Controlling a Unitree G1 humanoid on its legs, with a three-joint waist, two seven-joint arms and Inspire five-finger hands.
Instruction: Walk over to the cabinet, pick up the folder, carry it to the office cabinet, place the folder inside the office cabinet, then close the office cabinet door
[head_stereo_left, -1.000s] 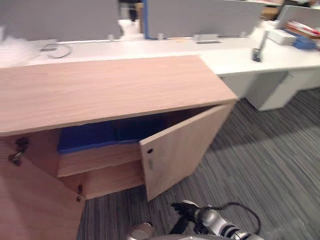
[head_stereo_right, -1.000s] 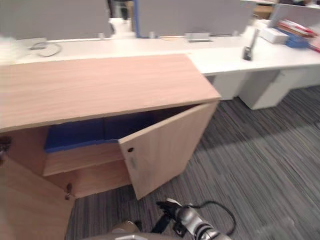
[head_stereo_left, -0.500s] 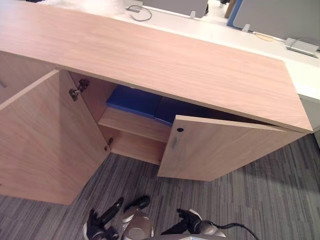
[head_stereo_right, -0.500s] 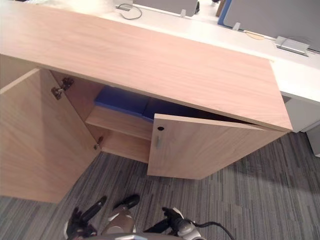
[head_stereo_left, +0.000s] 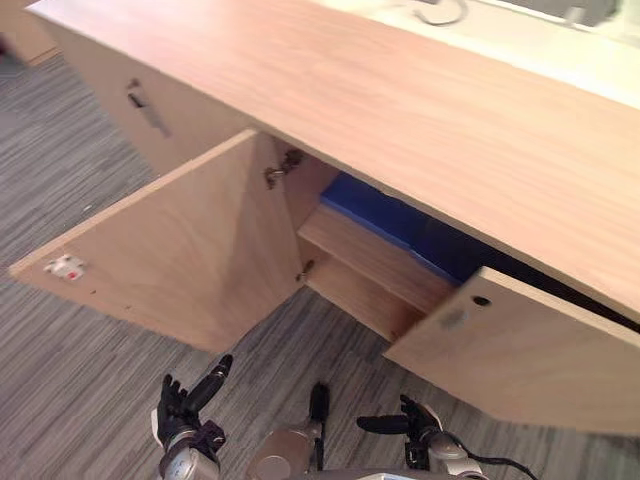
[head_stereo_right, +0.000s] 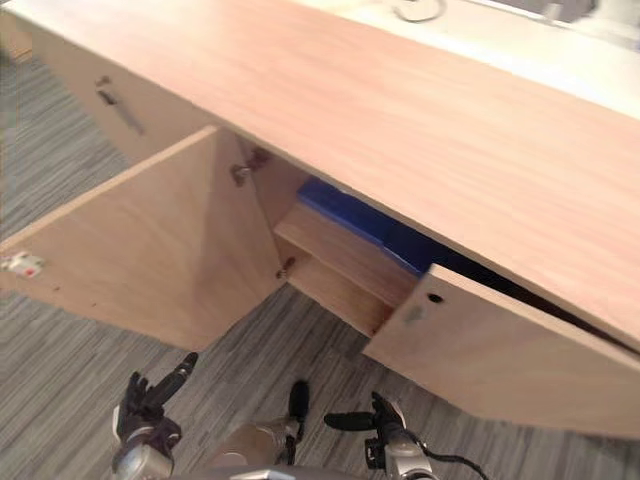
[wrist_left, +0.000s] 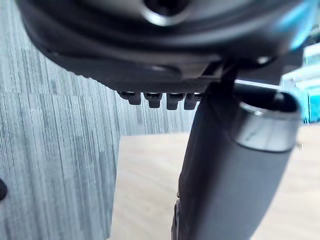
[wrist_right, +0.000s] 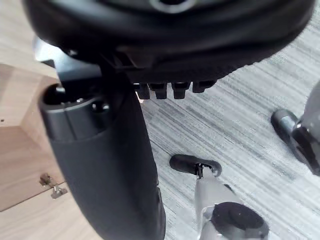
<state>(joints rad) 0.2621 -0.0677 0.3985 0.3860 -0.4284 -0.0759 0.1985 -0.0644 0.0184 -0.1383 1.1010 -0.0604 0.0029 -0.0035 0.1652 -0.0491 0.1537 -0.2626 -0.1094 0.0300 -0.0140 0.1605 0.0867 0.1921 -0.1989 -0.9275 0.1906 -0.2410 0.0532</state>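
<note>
Since the folder (head_stereo_left: 375, 210) is lying on the upper shelf (head_stereo_left: 370, 262) inside the office cabinet (head_stereo_left: 450, 110), I judge the fetch, the carry and the placing to be done. Closing up is what is left.

Doors: both open. The wide-open door (head_stereo_left: 170, 250) on the robot's left swings far out over the carpet (head_stereo_left: 60, 350). The half-shut door (head_stereo_left: 530, 360) on the right stands ajar, with a dark gap behind its top edge.

Left hand (head_stereo_left: 183, 415): low at the near edge of the head view, fingers out roughly straight, nothing in it. Its wrist view agrees, with a short row of fingertips and bare carpet and pale wood beyond.

Right hand (head_stereo_left: 420, 432): also low and near, relaxed and loosely spread, empty. It is well apart from either door. Neither hand touches the cabinet.

Folder appearance: deep blue, flat and slab-like, lying along the shelf with its long edge towards the opening. It is tucked under the cabinet top, so only the front strip shows. A faint seam runs across the blue (possibly two pieces side by side rather than one; I cannot tell from here). It sits fully on the shelf, and nothing visible overhangs into a door's path.

Next, as I judge it: reach for a door and swing it closed.
</note>
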